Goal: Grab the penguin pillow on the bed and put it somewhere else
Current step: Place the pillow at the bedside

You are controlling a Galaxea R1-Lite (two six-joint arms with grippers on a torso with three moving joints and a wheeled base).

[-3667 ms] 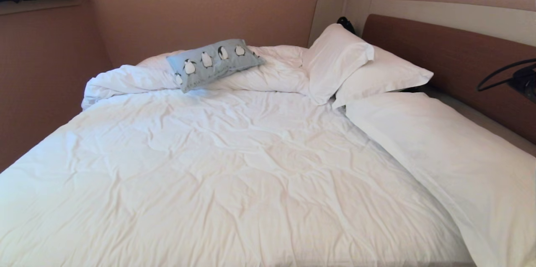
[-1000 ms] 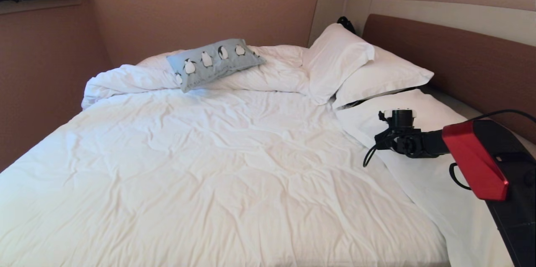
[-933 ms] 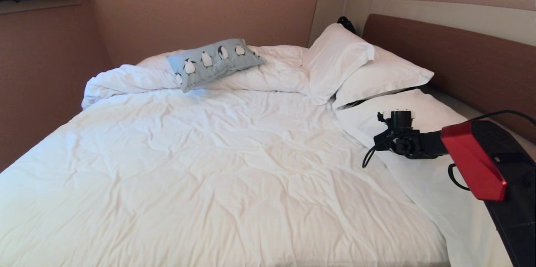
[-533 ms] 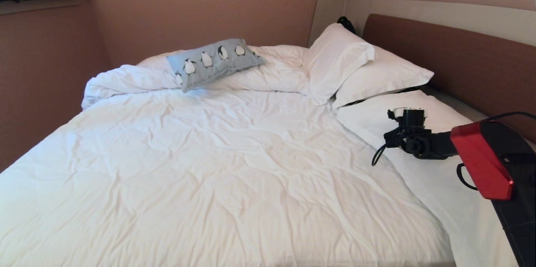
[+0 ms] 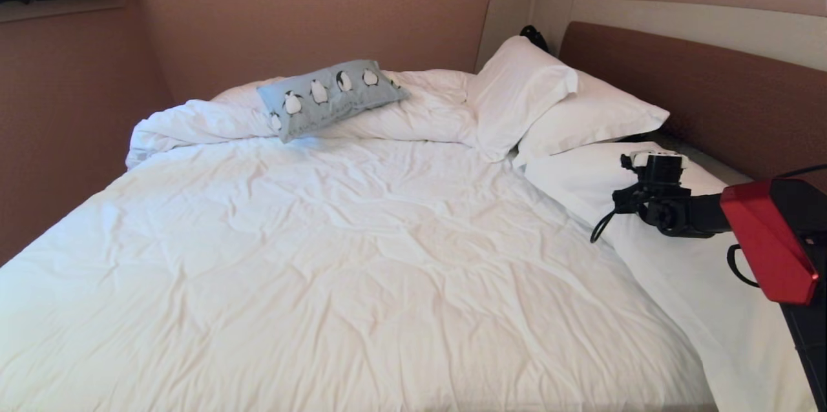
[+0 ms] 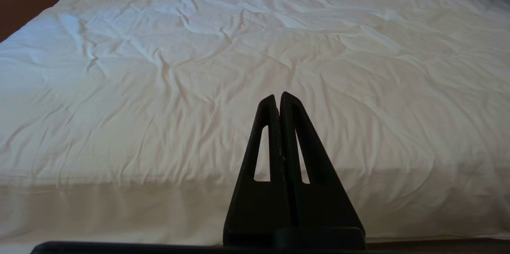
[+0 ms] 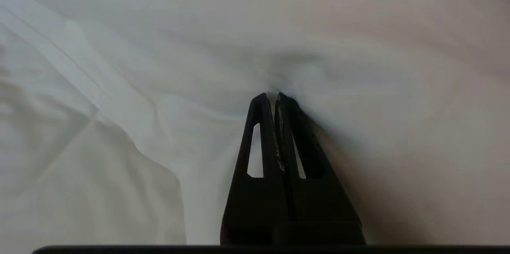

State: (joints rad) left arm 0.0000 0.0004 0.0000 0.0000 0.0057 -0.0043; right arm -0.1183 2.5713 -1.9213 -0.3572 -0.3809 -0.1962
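Note:
The penguin pillow, grey-blue with a row of penguins, lies on the bunched duvet at the far side of the bed, touched by nothing. My right arm reaches over the long white pillow at the right, far from the penguin pillow. In the right wrist view the right gripper is shut with its tips pressed into the white pillow's cover, which puckers at them. The left gripper is shut on nothing, low at the bed's near edge.
Two plain white pillows lean by the brown headboard. A dark object sits behind them. Walls close in at the left and back. The rumpled duvet covers the middle of the bed.
The right arm came into view, then moved right and back toward the headboard. The long white pillow's near end shifted with it. The penguin pillow has not moved.

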